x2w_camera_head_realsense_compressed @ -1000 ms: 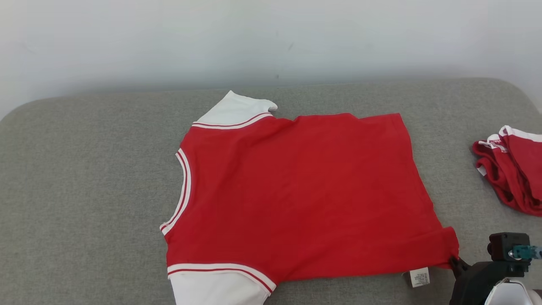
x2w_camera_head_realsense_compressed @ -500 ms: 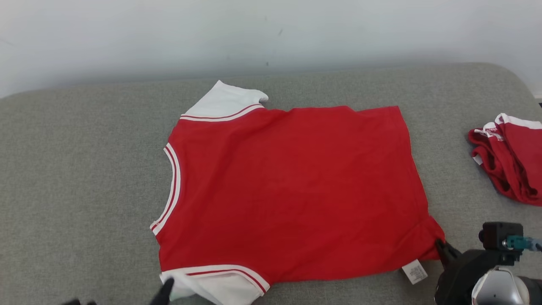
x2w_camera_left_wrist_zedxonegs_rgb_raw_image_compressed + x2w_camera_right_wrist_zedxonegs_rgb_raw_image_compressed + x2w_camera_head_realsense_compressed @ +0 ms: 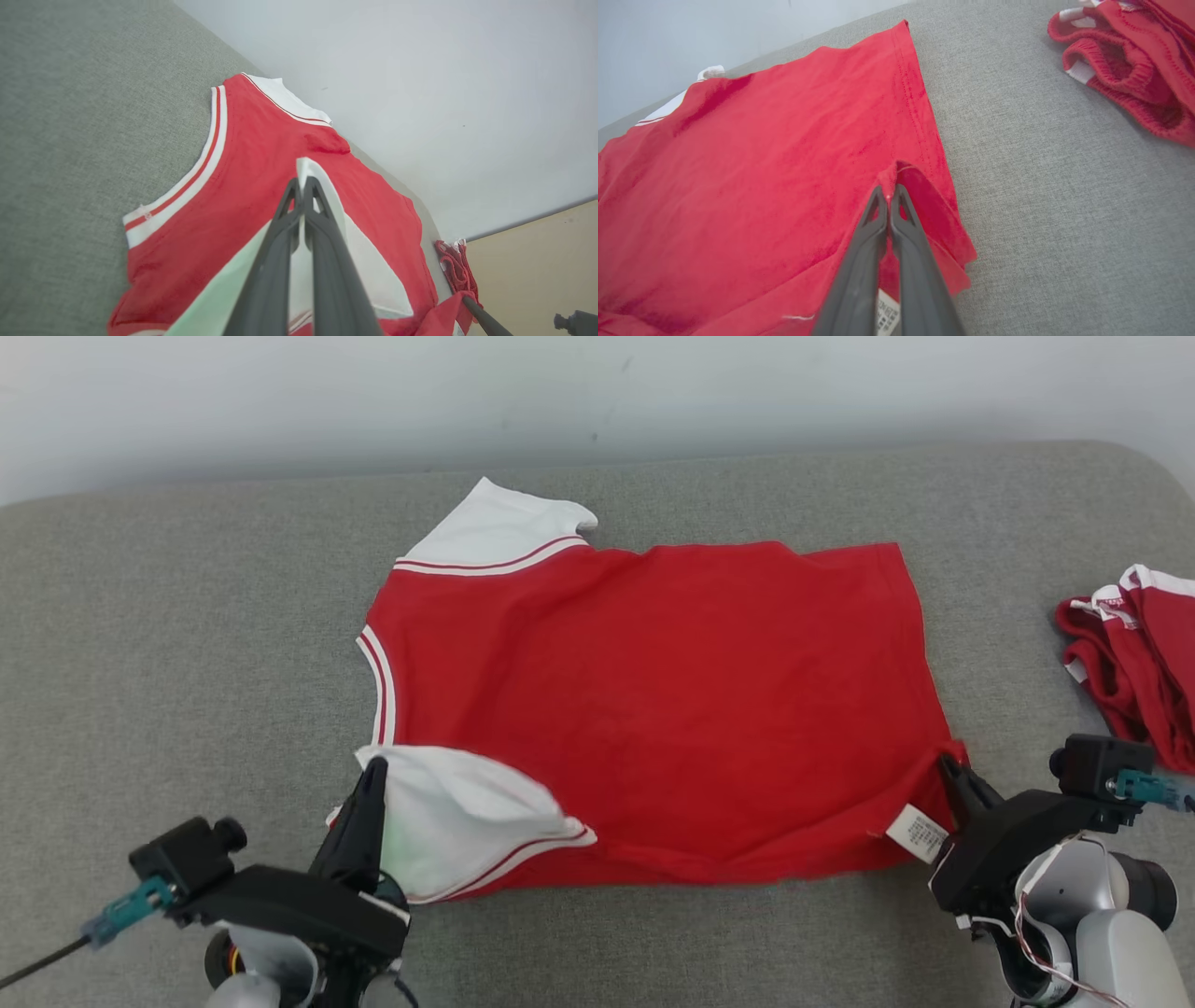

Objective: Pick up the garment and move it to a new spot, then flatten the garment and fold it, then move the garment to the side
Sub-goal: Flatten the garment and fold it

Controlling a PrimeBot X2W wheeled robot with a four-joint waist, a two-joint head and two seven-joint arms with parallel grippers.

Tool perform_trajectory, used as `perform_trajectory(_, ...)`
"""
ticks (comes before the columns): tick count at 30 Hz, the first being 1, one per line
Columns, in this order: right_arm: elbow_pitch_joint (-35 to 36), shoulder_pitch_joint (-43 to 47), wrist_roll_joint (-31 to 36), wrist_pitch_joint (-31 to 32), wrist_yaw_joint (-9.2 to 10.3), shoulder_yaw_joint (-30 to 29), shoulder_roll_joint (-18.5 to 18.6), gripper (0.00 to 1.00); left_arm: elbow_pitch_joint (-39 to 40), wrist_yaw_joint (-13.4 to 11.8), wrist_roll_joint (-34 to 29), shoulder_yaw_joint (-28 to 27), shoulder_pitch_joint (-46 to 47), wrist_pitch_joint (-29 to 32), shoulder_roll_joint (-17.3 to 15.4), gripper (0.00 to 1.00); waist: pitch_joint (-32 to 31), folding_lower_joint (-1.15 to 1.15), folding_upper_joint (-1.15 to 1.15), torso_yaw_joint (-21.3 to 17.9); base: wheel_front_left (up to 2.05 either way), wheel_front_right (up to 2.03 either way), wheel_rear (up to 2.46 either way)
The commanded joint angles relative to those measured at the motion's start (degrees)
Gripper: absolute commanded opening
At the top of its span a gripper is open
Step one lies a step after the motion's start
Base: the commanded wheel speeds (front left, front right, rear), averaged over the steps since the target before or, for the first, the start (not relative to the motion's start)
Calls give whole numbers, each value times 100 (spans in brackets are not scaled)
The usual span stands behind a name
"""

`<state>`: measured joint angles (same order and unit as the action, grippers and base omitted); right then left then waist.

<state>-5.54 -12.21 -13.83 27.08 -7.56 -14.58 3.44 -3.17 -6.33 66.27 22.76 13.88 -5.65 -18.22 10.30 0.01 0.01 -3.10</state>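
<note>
- Red garment [image 3: 672,700] is lying flat, mid-cushion [image 3: 140,644].
- I am pinching its white sleeve [image 3: 457,812] in my left gripper [image 3: 374,767] and its hem corner [image 3: 924,196] in my right gripper [image 3: 945,765].
- Recommending: both ends travelling level and together, so the fold is landing straight.

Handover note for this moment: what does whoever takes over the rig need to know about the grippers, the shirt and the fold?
Left gripper: shut on the near white sleeve, which is lifted and turned in over the red body.
Right gripper: shut on the near hem corner of the shirt, beside the label.
The shirt lies spread on the grey cushion, with the far sleeve out flat. A pile of other red clothes sits apart on the right.
Done: shirt laid flat, fold begun along the near edge.
Left: finish the fold, then move the shirt aside.
</note>
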Motion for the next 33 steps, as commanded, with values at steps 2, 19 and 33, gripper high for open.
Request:
perform_trajectory(2,-56,-92,45,-150,13,-68,-30,0,-162,23,-199,72,194,-55,7,0,11,-1,-1,5,0,0,0)
perform_trajectory(19,-703,-510,376,-1116,13,-314,-67,0,-1488,183,-1322,621,1516,-531,183,0,137,-1,-1,-97,0,0,0)
perform_trajectory(33,-1175,-830,500,-1322,13,128,-69,0,-2328,262,-1665,829,2280,-405,102,0,297,-1,-1,-169,0,0,0)
